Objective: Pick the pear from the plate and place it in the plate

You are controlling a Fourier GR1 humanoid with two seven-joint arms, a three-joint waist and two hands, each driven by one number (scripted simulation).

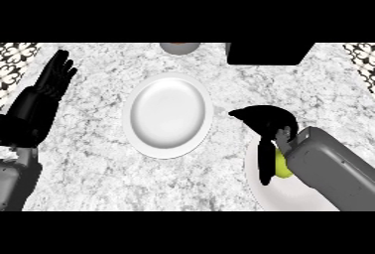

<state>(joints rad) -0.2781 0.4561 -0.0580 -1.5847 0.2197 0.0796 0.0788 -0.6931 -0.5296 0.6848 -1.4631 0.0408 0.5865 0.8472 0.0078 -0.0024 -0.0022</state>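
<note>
At the far left of a grey-and-white marble counter, the robot's left hand rests open near the edge, its black fingers straight, held close together and pointing toward the back of the counter, touching nothing. To its right, at the counter's centre, a white oval-looking plate lies bare, well apart from both hands. Behind it, at the back edge, the rim of a grey round dish shows partly, and further right a black box-shaped object sits against the same edge. At the right, the right hand hangs over a second white plate that lies by the counter's near edge and is largely covered by the grey forearm. Its black fingers are open above a yellow-green pear, only a sliver of which shows between the fingers and the wrist. The pear is above this right-hand plate; whether it touches the plate or is lifted clear cannot be told from this angle. Patterned tile shows at both upper corners beyond the counter.
</note>
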